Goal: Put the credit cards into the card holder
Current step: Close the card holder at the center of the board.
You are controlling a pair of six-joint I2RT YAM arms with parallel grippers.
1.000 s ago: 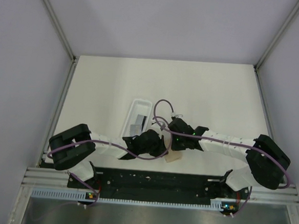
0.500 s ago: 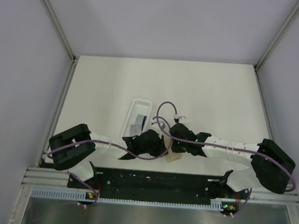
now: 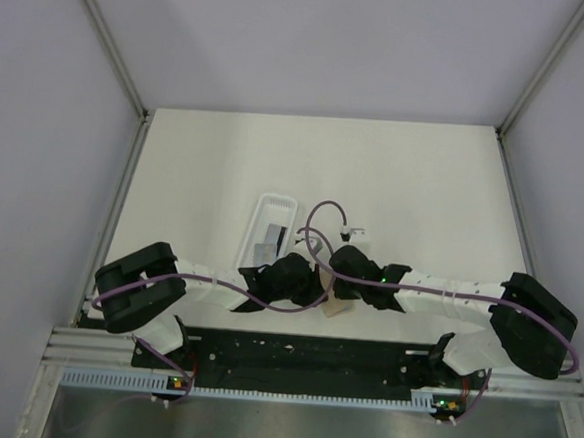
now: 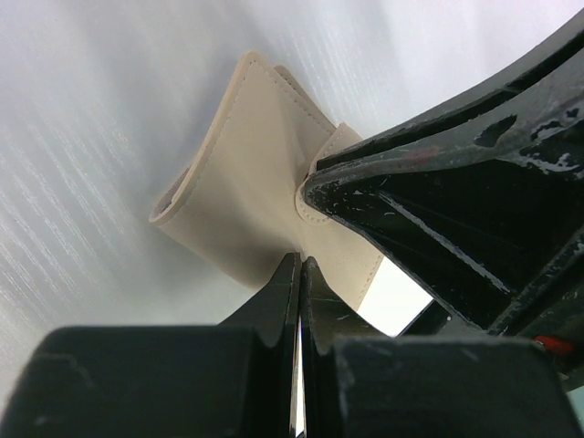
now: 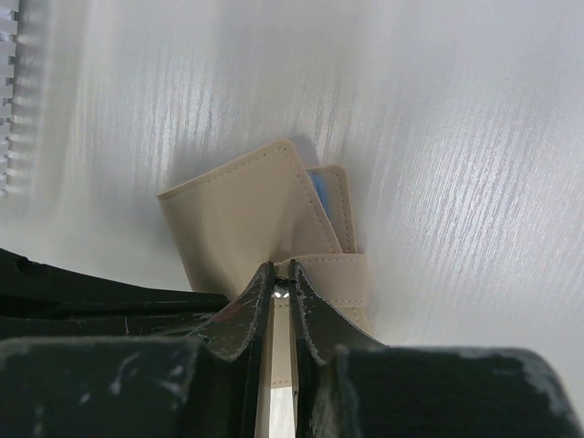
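Note:
The tan card holder [image 3: 338, 306] lies near the table's front edge, between my two grippers. In the left wrist view the card holder [image 4: 246, 201] stands bent, and my left gripper [image 4: 300, 266] is shut on its near edge. The right wrist view shows the card holder [image 5: 237, 219] with a strip of light blue lining [image 5: 321, 196]. My right gripper [image 5: 282, 271] is shut on its closing tab [image 5: 342, 272], with the snap dot between the fingertips. From above, the left gripper [image 3: 314, 287] and right gripper [image 3: 331, 290] meet over it. Grey credit cards [image 3: 268, 243] lie in a white tray.
The long white plastic tray [image 3: 276, 206] lies just behind the left wrist, angled away. My right gripper's black finger [image 4: 438, 210] fills the right of the left wrist view. Purple cables loop over both wrists. Walls enclose the table on three sides.
The right forearm has swung down toward the table's near edge and its wrist has turned slightly. The left arm has stayed put.

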